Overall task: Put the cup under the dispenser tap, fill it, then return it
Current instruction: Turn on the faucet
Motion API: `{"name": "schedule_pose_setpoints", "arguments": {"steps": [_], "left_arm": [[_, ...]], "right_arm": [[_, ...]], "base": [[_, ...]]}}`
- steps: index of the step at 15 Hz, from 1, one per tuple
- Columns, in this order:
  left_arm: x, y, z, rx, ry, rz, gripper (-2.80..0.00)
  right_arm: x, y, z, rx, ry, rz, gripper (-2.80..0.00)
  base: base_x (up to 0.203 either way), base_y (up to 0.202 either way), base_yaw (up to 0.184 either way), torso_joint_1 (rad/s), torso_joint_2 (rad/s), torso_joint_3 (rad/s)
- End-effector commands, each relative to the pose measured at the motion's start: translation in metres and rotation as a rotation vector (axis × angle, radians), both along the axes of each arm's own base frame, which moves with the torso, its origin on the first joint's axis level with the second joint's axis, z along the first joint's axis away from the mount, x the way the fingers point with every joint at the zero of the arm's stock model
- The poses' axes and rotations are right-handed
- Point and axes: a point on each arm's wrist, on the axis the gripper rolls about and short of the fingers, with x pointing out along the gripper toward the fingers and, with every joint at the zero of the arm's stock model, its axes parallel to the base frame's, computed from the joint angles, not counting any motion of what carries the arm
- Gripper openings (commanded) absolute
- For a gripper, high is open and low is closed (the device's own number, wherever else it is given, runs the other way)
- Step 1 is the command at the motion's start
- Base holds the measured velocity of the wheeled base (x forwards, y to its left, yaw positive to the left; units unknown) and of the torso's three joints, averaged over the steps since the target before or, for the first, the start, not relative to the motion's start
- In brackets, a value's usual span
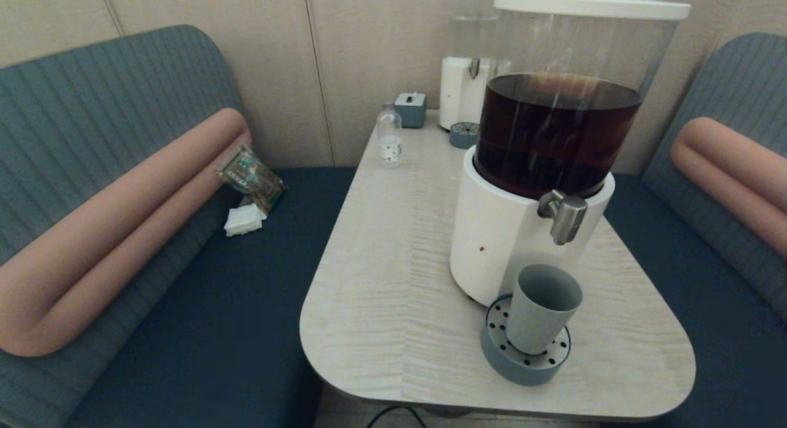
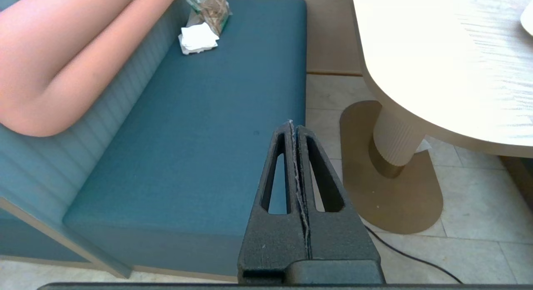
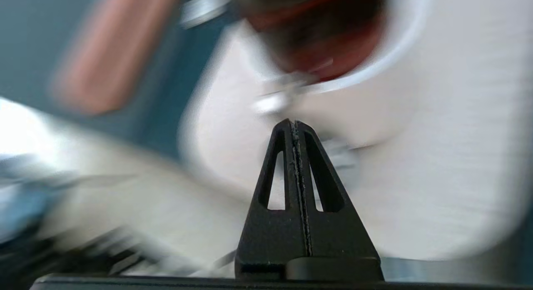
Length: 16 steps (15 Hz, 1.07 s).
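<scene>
— Where is the cup (image 1: 543, 307)?
— On the round drip tray (image 1: 499, 355), on the counter (image 1: 393, 280), just below the dispenser tap (image 1: 565, 216) of the tank of dark liquid — seen clearly only from the head.
— The grippers?
— Left gripper (image 2: 295, 127) pressed closed, empty, over the bench seat (image 2: 195, 136); right gripper (image 3: 292, 124) closed too, its view blurred.
— Any writing?
— The small bottle (image 1: 390, 136) has a label, unreadable.

No text can be read; the small bottle (image 1: 390, 137) has a label, perhaps printed, but illegible.
</scene>
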Motion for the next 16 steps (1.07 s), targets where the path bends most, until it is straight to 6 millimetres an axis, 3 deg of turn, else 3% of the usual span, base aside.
{"name": "schedule_pose_setpoints", "arguments": {"steps": [1, 5, 8, 12, 16], "left_arm": [[0.0, 0.0, 0.0, 0.0, 0.0, 0.002, -2.8], [0.0, 0.0, 0.0, 0.0, 0.0, 0.001, -2.8], [0.0, 0.0, 0.0, -0.001, 0.0, 0.001, -2.8], [0.0, 0.0, 0.0, 0.0, 0.002, 0.002, -2.8], [0.0, 0.0, 0.0, 0.0, 0.0, 0.002, -2.8]], "right_arm": [[0.028, 0.002, -0.012, 0.062, 0.102, 0.072, -2.8], [0.043, 0.001, -0.035, 0.095, 0.068, 0.124, -2.8], [0.038, 0.0, -0.043, 0.088, -0.058, 0.172, -2.8], [0.02, -0.001, -0.055, -0.074, -0.154, 0.148, -2.8], [0.032, 0.011, -0.07, -0.18, -0.12, 0.185, -2.8]], "base": [[0.0, 0.0, 0.0, 0.0, 0.0, 0.0], [0.0, 0.0, 0.0, 0.0, 0.0, 0.0], [0.0, 0.0, 0.0, 0.0, 0.0, 0.0], [0.0, 0.0, 0.0, 0.0, 0.0, 0.0], [0.0, 0.0, 0.0, 0.0, 0.0, 0.0]]}}
